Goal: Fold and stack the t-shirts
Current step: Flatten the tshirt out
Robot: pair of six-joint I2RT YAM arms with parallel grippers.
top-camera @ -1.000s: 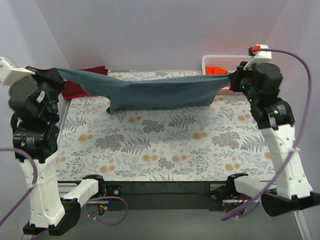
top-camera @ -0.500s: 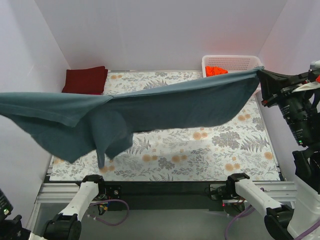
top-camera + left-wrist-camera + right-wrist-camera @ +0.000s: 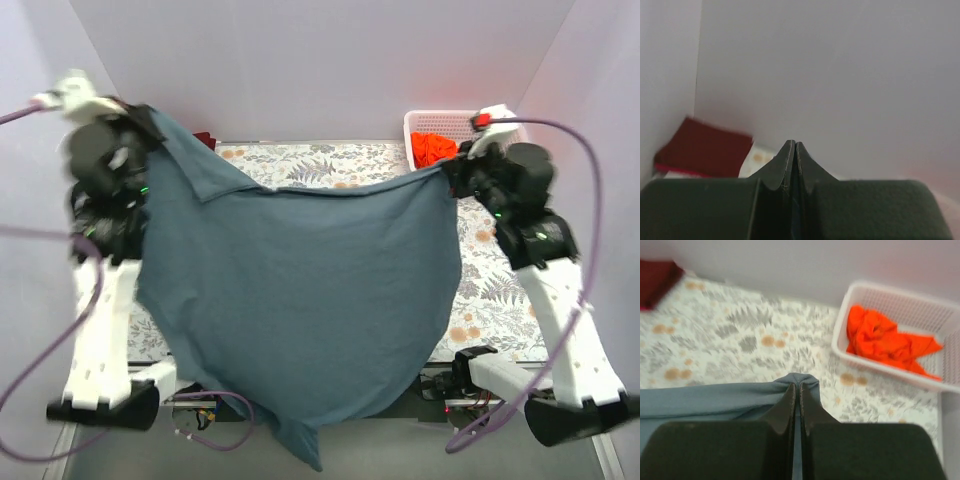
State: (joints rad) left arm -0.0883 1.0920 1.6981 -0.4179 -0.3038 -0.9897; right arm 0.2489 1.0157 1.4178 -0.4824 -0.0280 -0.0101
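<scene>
3 t-shirts are in view. 1 slate blue-grey t-shirt (image 3: 300,290) hangs in the air like a curtain, held up between 2 robot arms. Its top edge sags between them and its lower end droops past the near edge of the floral-covered table (image 3: 330,160). 1 dark maroon t-shirt (image 3: 702,152) lies flat at the table's far left corner. 1 bright orange t-shirt (image 3: 885,340) sits crumpled inside 1 white lattice basket (image 3: 920,310) at the far right corner.

The left gripper (image 3: 150,118) is raised high at the far left, and 1 top corner of the blue-grey shirt runs up into it. The right gripper (image 3: 452,175), just in front of the basket, pinches the other top corner.

The overhead view alone shows the whole hanging shirt, which hides most of the table and nearly all of the maroon shirt. The left wrist view shows the maroon shirt plainly and that gripper's 2 fingers pressed tight together, but no cloth can be made out between them. The right wrist view shows its 2 fingers pressed together on a bunched fold of blue-grey fabric. The orange shirt and the basket's lattice wall are clearer there than from above.
</scene>
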